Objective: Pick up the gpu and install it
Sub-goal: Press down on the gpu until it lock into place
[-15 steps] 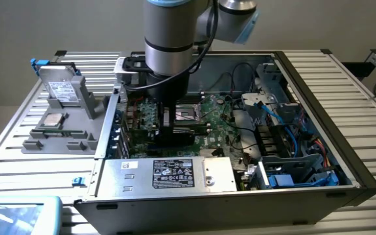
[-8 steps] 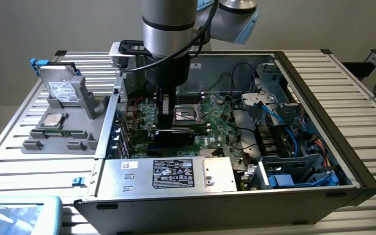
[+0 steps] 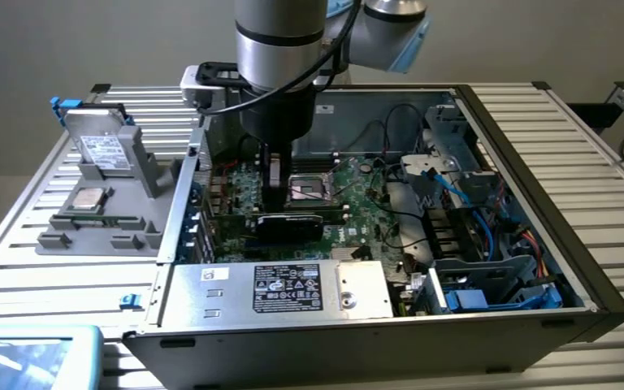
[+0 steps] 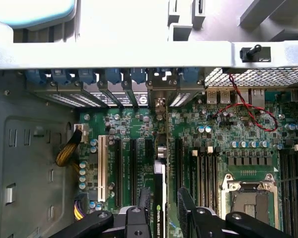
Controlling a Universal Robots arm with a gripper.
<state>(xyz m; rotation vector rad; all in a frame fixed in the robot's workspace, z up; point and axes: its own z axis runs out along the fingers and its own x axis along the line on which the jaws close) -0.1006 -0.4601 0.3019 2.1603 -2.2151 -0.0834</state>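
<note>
The gpu point(image 3: 286, 225) stands on its edge inside the open computer case point(image 3: 507, 146), low over the expansion slots of the green motherboard point(image 3: 366, 183). In the wrist view the gpu point(image 4: 160, 198) appears edge-on, its silver bracket reaching the rear slot openings. My gripper point(image 3: 279, 199) hangs straight down over the card. The gripper point(image 4: 164, 201) straddles the card's upper edge, and its black fingers point(image 4: 144, 201) stand on either side with a narrow gap showing, so it is open.
A grey fixture point(image 3: 106, 231) on the table at the exterior view's left holds a silver hard drive point(image 3: 104, 150). The power supply point(image 3: 279, 288) fills the case's near side. Blue cables and drive bays point(image 3: 474, 244) crowd the exterior view's right. A CPU socket point(image 4: 248, 198) lies beside the slots.
</note>
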